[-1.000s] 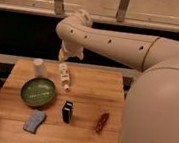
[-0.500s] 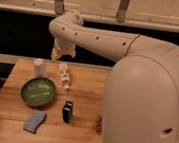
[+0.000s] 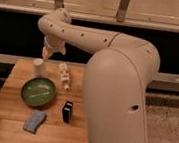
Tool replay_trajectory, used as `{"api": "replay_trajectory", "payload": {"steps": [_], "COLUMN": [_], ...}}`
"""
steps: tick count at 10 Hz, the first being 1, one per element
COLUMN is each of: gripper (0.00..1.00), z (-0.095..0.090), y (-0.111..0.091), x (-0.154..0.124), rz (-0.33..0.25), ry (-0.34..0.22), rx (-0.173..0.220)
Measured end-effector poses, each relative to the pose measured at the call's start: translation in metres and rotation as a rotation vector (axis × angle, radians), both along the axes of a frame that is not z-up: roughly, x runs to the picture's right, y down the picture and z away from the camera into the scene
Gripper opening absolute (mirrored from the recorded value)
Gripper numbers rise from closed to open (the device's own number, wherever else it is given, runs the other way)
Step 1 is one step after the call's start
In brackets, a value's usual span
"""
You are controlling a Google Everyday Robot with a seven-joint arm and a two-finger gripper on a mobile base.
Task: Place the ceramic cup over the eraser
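Observation:
The small white ceramic cup [image 3: 39, 67] stands upright at the back left of the wooden table [image 3: 4, 124]. My gripper [image 3: 46, 54] hangs just above and slightly right of the cup at the end of the white arm. The black eraser [image 3: 67, 111] stands on the table in front, to the right of the green bowl, well apart from the cup.
A green bowl [image 3: 38, 91] sits in front of the cup. An elongated white tube with markings [image 3: 64, 76] lies to the cup's right. A blue-grey sponge [image 3: 34, 121] lies near the front. My arm's large body [image 3: 114, 100] covers the table's right side.
My arm has swung left and the gripper has moved from above the white tube to just above the cup. The arm's body now covers the reddish-brown object on the right.

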State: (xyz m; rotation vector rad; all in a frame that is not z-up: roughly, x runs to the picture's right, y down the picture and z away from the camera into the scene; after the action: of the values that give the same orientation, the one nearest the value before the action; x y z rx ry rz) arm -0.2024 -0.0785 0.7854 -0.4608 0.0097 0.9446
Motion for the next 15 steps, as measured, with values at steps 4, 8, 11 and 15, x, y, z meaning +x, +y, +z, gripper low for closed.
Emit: {"api": "replay_trajectory", "payload": {"steps": [4,8,11,15], "gripper": [0.64,0.64,0.64,0.64], "z": [0.020,0.027,0.024,0.025], "y": [-0.004,-0.006,-0.002,0.008], "x": [-0.039,-0.047,-0.045,-0.040], "rz": [-0.050,-0.047,-0.041,-0.062], "ry": [-0.056,-0.064,-0.073,-0.148], "rx": [-0.012,-0.027,-0.021,0.017]}}
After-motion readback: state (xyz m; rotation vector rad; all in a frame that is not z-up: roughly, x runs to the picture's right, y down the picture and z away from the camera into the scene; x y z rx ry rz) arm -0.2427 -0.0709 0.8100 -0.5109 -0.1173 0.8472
